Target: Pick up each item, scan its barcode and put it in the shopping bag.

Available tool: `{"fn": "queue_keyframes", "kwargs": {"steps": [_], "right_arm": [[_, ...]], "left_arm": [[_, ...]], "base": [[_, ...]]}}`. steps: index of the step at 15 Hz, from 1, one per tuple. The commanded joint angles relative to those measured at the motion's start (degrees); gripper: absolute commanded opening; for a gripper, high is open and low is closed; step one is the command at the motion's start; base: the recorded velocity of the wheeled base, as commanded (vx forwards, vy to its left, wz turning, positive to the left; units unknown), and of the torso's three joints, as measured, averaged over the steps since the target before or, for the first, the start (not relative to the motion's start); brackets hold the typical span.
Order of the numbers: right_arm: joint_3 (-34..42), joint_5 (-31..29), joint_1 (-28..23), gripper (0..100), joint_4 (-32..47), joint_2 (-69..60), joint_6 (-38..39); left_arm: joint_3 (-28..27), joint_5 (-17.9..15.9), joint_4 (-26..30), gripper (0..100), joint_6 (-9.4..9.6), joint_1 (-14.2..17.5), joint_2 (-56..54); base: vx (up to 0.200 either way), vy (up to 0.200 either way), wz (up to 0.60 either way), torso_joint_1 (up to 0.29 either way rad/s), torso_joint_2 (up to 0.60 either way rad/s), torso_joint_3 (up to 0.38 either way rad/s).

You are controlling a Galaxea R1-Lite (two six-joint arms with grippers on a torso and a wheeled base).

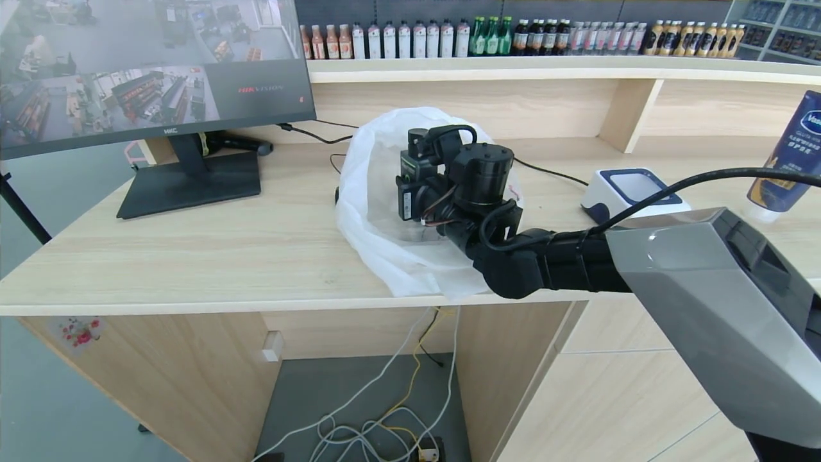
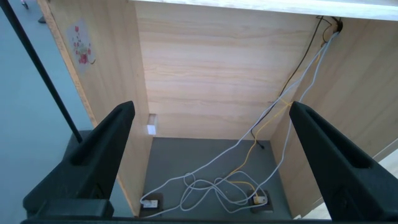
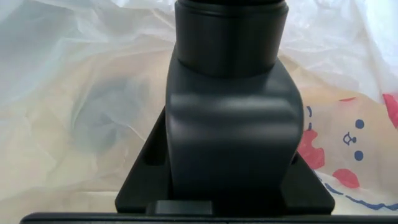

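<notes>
- White plastic bag [image 1: 378, 218] sits mid-counter [image 1: 192, 256]; my right claw [image 1: 415, 192] is inside its mouth, holding a dark item.
- My left claw [image 2: 211, 112] hangs open below the counter.
- I should open my right claw to release the dark item in the bag; the bottle [image 1: 787, 154] waits far right.

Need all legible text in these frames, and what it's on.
Monitor screen: red brand logo, left unquoted.
Monitor bezel: small brand mark, left unquoted.
Blue bottle: brand name cut by the frame edge; smaller lines too small to read.
Shelf bottles: labels too small to read.
Shopping bag: cartoon print, no readable words.
</notes>
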State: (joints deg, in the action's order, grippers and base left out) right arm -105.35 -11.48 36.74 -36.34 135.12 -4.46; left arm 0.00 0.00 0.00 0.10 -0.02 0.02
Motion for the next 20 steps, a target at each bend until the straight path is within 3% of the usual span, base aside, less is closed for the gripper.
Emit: {"fn": "queue_keyframes", "kwargs": {"steps": [1, 11, 12, 20], "right_arm": [[0.1, 0.1, 0.1, 0, 0.0, 0.0, 0.0], [2.3, 0.1, 0.4, 0, 0.1, 0.1, 0.1], [2.3, 0.1, 0.3, 100, 0.1, 0.1, 0.1], [0.8, 1.3, 0.3, 100, 0.1, -1.5, 0.1]], "left_arm": [[0.0, 0.1, 0.0, 100, -0.01, -0.1, 0.0], [0.0, 0.0, 0.0, 100, -0.01, -0.1, 0.0], [0.0, 0.1, 0.0, 100, -0.01, -0.1, 0.0], [0.0, 0.0, 0.0, 100, -0.01, -0.1, 0.0]], "base": [[0.0, 0.0, 0.0, 0.0, 0.0, 0.0], [0.0, 0.0, 0.0, 0.0, 0.0, 0.0], [0.0, 0.0, 0.0, 0.0, 0.0, 0.0], [0.0, 0.0, 0.0, 0.0, 0.0, 0.0]]}}
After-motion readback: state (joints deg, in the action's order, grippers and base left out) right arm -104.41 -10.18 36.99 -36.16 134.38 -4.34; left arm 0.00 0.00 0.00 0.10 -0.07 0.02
